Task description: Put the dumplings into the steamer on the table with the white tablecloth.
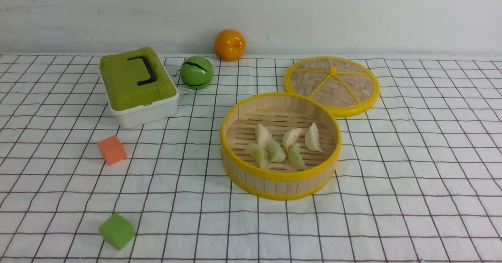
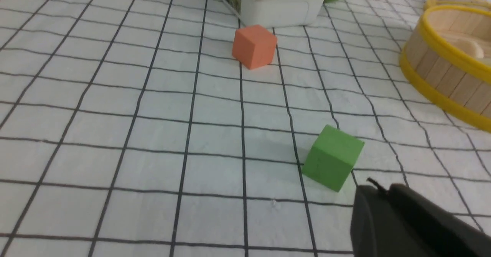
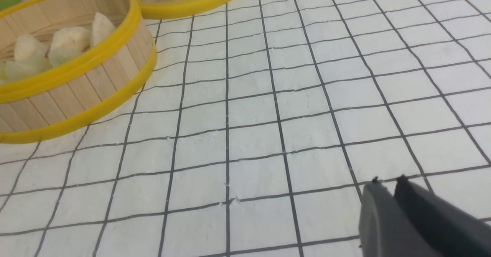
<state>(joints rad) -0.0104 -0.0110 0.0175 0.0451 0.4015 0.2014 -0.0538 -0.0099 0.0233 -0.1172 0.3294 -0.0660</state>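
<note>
We see the steamer sitting on the white tablecloth that covers the table, with all six dumplings piled on its slatted floor. Its woven lid lies flat just behind it, to the right. A green-lidded box stands closed far left. Our left gripper is pinched shut on nothing, near the green cube. Our right gripper shows its fingers almost together, empty, above bare cloth. Only the front view shows the orange and green ball whole; only the wrist views show the grippers.
</note>
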